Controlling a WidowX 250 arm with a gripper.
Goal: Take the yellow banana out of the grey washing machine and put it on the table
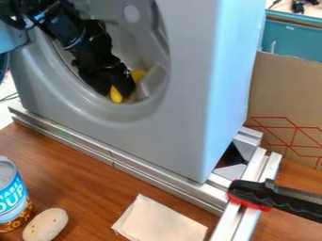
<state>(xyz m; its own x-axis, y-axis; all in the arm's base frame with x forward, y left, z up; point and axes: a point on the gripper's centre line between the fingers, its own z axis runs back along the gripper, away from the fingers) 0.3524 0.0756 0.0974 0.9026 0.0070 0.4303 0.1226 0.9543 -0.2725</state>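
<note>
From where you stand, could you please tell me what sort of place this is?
Probably a robotics lab or workshop: a robot arm extends into the round opening of a grey washing-machine-like shell, which sits on bare metal rails, with what looks like a clamp at their corner.

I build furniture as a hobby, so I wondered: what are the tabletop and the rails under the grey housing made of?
The tabletop looks like wood or wood-look laminate: brown, with streaky grain and a slight sheen. The rails look like bare aluminium: silvery, satin, with straight grooves.
</note>
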